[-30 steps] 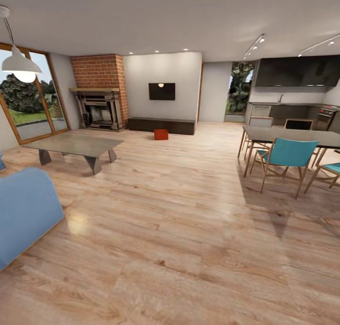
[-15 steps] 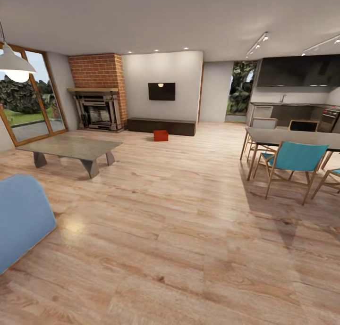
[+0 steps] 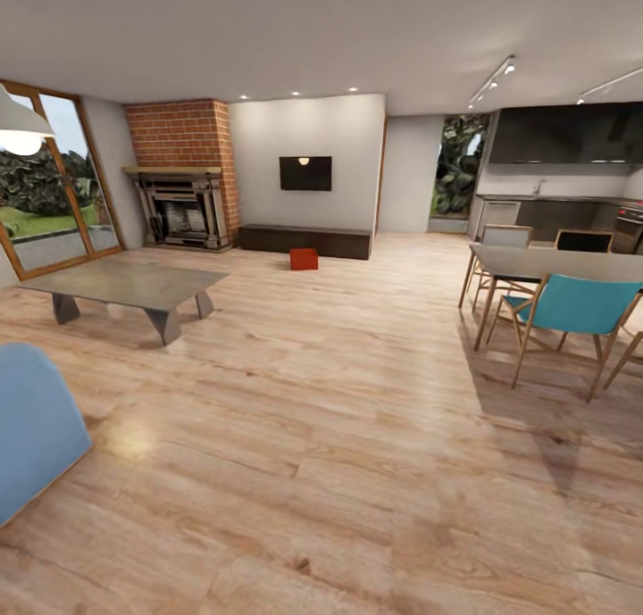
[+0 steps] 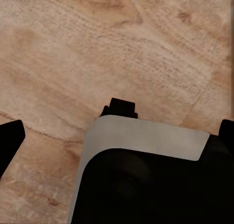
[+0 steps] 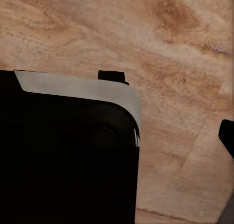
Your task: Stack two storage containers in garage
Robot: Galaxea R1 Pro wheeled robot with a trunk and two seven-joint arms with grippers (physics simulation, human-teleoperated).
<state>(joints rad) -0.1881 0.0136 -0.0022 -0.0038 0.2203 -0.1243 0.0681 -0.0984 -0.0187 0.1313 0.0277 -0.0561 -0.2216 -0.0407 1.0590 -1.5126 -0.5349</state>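
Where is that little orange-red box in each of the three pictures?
Head view: the storage container stands on the wood plank floor, far across the room, in front of the low dark bench under the TV.
Left wrist view: looks down at the wood plank floor past the robot's body.
Right wrist view: likewise, wood plank floor beside the robot's body.
Shared landmark: the wood plank floor.

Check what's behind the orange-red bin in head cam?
Behind the bin runs a low dark bench along the white wall, with the TV mounted above. The bin sits on the wood floor; its interior and the strip of bench base it covers can't be seen.
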